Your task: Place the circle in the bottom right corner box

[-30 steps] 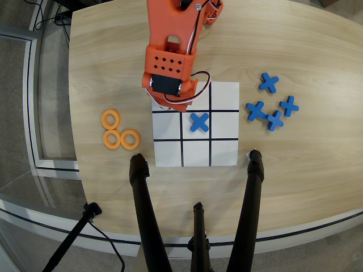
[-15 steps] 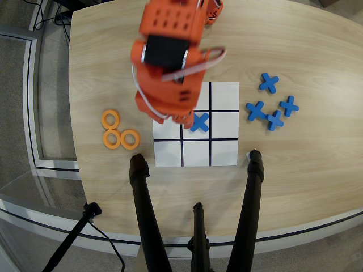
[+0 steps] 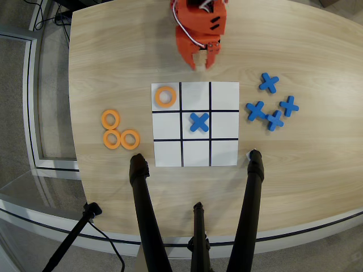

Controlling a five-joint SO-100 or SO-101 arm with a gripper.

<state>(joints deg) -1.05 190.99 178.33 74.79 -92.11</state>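
In the overhead view a white 3x3 grid sheet lies in the middle of the wooden table. One orange ring lies in its top left cell. A blue cross lies in the centre cell. Three more orange rings lie on the table left of the sheet. The bottom right corner cell is blank. My orange gripper hangs just above the sheet's top edge, clear of all pieces; its fingers stand slightly apart and hold nothing.
Several blue crosses lie right of the sheet. Black tripod legs stand at the table's near edge below the sheet. The table's curved edge runs along the left and bottom.
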